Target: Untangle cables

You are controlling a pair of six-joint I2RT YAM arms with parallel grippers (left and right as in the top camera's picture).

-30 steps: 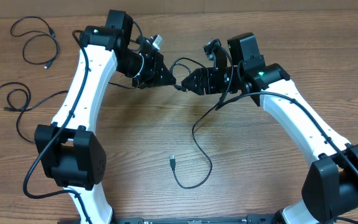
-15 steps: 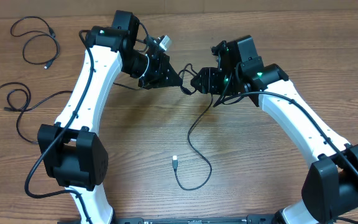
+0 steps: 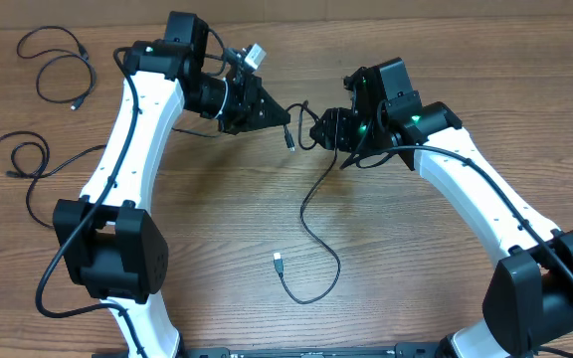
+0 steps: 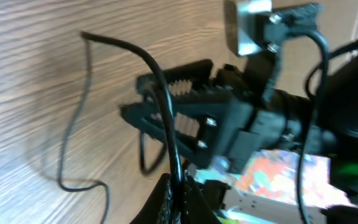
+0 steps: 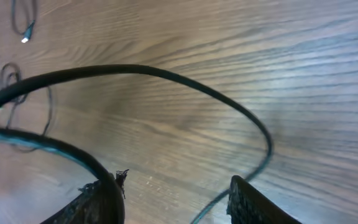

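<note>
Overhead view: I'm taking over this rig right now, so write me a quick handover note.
Left gripper: shut on the black cable, lifted off the table.
Right gripper: open, close beside it, cable running past its fingers.
The cable's long end trails down to a plug near the front.
Two other cables lie apart at the far left.
Left to do: probably free this cable and lay it down.

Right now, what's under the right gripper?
Bare wood table and the black cable, trailing down from over the right gripper and looping to its plug. Across the top of the gripper runs the cable's upper stretch.
</note>
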